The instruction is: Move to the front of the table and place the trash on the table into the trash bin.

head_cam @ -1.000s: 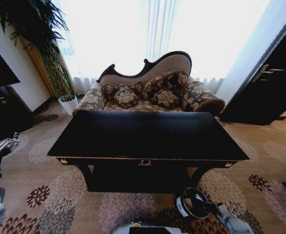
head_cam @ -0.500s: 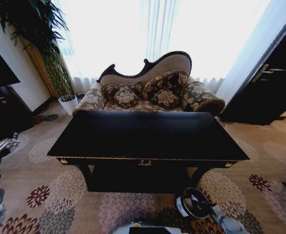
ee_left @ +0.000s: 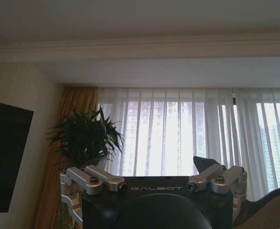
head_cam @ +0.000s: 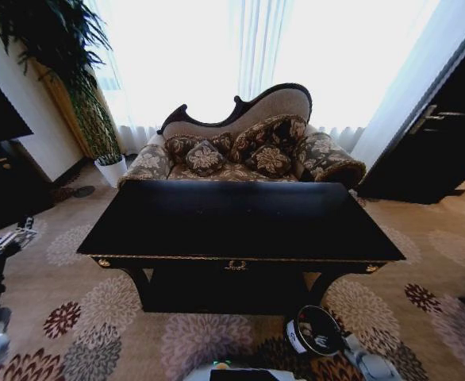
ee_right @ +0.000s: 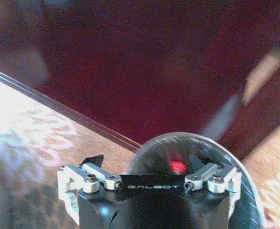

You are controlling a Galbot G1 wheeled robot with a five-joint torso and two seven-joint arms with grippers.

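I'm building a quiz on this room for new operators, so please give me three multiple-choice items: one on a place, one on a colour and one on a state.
1. Where is the trash bin?
A. On the table
B. On the carpet by the table's front right leg
C. Beside the plant pot

2. What colour is the plant pot?
A. White
B. Red
C. Black

3. How does the trash bin stand?
A. Tipped on its side
B. Upright with a lid on
C. Upright with its mouth open

Answers:
1. B: the head view shows the trash bin on the carpet, below the right end of the table.
2. A: the plant pot by the curtain is white.
3. C: the right gripper looks down into the bin's round open rim.
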